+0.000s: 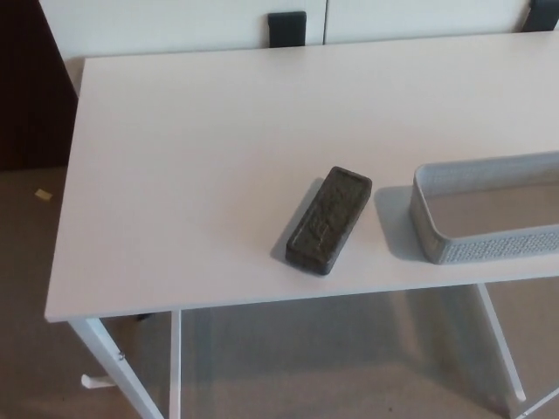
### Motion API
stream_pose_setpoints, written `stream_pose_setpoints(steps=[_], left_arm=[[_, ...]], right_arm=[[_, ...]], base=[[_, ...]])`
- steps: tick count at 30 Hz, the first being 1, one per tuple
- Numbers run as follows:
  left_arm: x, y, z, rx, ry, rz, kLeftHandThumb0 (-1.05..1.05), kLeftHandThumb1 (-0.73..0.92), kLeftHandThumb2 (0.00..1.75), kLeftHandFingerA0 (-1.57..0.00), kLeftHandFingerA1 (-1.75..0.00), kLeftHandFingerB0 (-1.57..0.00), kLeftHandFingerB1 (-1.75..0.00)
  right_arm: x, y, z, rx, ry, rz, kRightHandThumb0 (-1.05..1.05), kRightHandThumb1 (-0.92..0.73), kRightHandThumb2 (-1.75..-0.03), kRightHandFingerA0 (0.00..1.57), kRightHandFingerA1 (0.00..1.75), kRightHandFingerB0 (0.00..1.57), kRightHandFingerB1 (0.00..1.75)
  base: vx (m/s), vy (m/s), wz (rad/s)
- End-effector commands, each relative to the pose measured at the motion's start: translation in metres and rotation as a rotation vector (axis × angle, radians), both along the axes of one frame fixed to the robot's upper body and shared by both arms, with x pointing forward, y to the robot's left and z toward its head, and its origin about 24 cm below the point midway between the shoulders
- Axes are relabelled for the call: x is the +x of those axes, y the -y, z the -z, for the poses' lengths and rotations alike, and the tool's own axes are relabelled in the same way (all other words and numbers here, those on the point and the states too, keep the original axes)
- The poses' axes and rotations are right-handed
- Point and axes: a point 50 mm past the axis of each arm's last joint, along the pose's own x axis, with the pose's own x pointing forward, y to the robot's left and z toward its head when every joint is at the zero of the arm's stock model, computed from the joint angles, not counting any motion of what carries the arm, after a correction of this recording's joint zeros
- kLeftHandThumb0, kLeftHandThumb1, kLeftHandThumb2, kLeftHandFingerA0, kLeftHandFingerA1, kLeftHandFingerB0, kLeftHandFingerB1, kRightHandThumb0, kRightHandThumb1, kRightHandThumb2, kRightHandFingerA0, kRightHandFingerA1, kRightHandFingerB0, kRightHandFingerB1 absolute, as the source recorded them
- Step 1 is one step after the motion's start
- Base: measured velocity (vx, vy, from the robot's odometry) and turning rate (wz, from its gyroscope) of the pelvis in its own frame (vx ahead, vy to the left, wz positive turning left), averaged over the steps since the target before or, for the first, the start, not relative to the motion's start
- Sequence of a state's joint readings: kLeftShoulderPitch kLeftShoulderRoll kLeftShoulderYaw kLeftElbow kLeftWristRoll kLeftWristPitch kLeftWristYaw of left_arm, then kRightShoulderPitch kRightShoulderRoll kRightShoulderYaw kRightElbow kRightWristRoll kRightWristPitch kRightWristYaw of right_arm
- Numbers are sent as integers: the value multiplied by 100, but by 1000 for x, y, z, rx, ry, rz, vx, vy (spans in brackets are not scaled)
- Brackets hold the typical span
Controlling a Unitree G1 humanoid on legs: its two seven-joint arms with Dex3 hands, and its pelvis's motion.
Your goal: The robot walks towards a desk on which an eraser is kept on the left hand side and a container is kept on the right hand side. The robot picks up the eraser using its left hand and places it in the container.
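White rectangular desk [192, 175] with a smooth matt top, seen from the head view; its left and near edges lie fully exposed, with bare surface along the far side and to the left. A dark grey, rough-textured oblong eraser [329, 220] lies flat and diagonal near the near edge, just beside but apart from the pale grey perforated-mesh container [425, 223], whose rounded corner faces it and whose right end is cut off by the frame. White metal legs [109, 362] stand on beige carpet [288, 367]. Neither robot hand appears, so their state and positions relative to them cannot be told.
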State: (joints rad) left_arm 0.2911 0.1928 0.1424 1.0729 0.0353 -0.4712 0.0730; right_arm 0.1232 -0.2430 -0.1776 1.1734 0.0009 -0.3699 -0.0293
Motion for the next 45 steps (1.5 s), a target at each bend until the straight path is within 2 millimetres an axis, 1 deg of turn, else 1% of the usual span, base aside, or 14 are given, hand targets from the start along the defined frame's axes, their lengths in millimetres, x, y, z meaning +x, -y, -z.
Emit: stream_pose_setpoints(steps=[1,4,9,10,11,12,13,18,21,24,31,33,34,45], left_arm=[[9,-1,-1,17,23,-2,-21,61,58,-43,-35,-34,-32],[7,-3,-2,38,7,28,-24,62,60,-42,-36,-32,-33],[11,-4,-2,34,18,15,-25,63,60,-40,-35,-32,-32],[11,-5,-2,38,15,22,-25,63,60,-39,-35,-32,-32],[12,-5,-2,39,14,16,-25,63,60,-40,-35,-32,-32],[11,-4,-2,41,21,17,-24,63,60,-41,-36,-32,-33],[11,-5,-2,48,13,24,-25,62,60,-40,-35,-32,-32],[6,-5,-2,55,0,34,-26,62,60,-41,-36,-32,-33],[7,-5,-1,50,2,26,-22,62,58,-41,-35,-32,-32],[8,-6,-1,53,-3,25,-26,62,61,-41,-36,-32,-33],[8,-6,-3,57,9,34,-26,62,61,-40,-36,-32,-33],[7,-6,-3,63,7,42,-26,62,60,-40,-35,-32,-32],[7,-7,-3,60,5,41,-26,63,60,-39,-35,-32,-32],[9,-8,-5,84,9,64,-23,61,58,-42,-35,-33,-32]], right_arm=[[5,7,-6,-19,36,6,-39,-49,-54,63,69,46,54],[0,7,-4,-15,18,14,-44,-39,-73,61,72,45,61],[3,6,-4,-8,29,17,-39,-50,-54,62,68,47,54],[4,5,-5,-3,38,14,-44,-39,-73,62,73,45,62],[4,5,-5,-4,37,7,-40,-50,-55,63,70,46,55],[2,6,-5,-5,35,10,-45,-38,-73,62,73,45,62],[2,6,-4,-10,23,14,-38,-50,-55,65,69,47,55],[-4,8,-3,-12,2,15,-46,-39,-73,62,72,45,61],[-3,9,-4,-13,12,19,-39,-49,-54,65,71,47,55],[-3,8,-4,-12,11,25,-45,-39,-73,63,72,45,60],[-3,7,-3,-9,12,14,-39,-50,-54,66,69,47,55],[-4,7,-4,-4,15,14,-45,-38,-73,64,74,45,61],[-4,7,-4,-7,14,10,-41,-50,-54,66,71,47,55],[-3,6,-4,-10,18,-4,-41,-51,-55,65,69,47,55]], base=[[0,0,0],[0,0,0],[0,0,0],[0,0,0],[0,0,0],[0,0,0],[0,0,0],[0,0,0],[0,0,0],[-1,-1,-4],[-27,-41,2],[-75,-221,5],[-93,-258,5],[1,-322,11]])
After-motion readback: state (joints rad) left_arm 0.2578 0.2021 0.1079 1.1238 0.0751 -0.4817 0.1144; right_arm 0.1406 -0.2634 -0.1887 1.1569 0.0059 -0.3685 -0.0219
